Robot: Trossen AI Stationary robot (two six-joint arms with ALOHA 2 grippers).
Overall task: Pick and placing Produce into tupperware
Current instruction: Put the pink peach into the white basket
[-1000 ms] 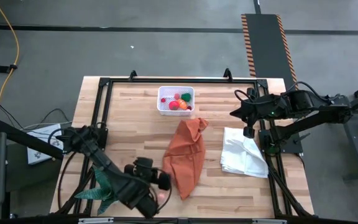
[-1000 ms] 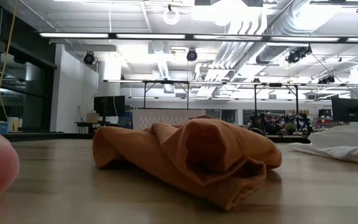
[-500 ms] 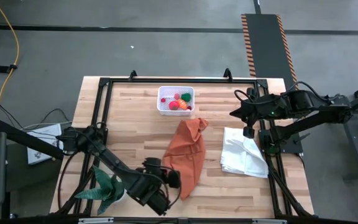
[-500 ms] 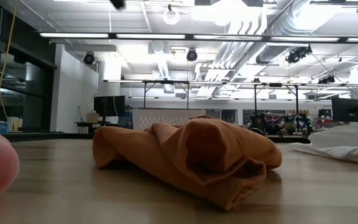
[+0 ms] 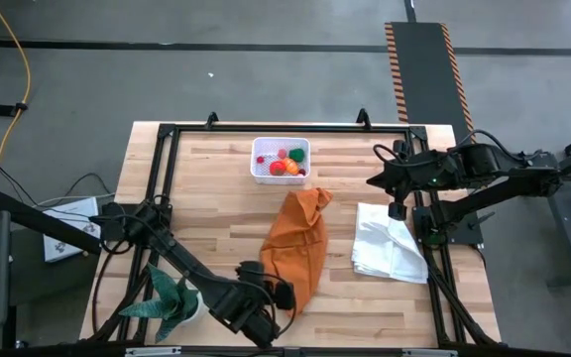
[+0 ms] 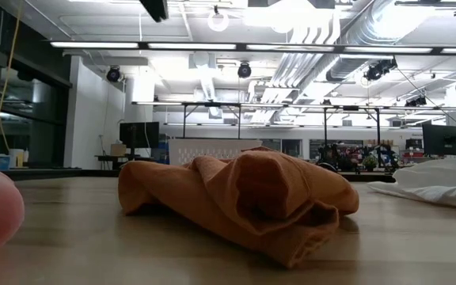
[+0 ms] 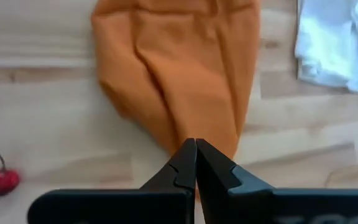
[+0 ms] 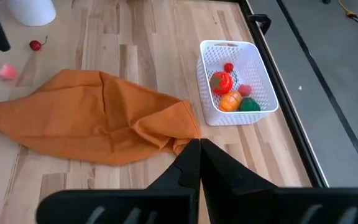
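While lengthwise along the far edge, tupperware (image 5: 281, 161) upright.

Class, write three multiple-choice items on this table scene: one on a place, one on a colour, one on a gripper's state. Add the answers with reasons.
1. Where does the small white plastic tub stand?
A. at the table's far edge
B. beside the potted plant
C. on the white cloth

2. What colour is the crumpled cloth lying mid-table?
A. blue
B. orange
C. black

3. How are the left gripper's fingers?
A. wide open
B. shut on a toy fruit
C. shut, holding nothing

Answers: 1 A, the high view shows the tub by the far frame rail. 2 B, every view shows it orange. 3 C, the left wrist view shows the fingers pressed together with nothing between them.
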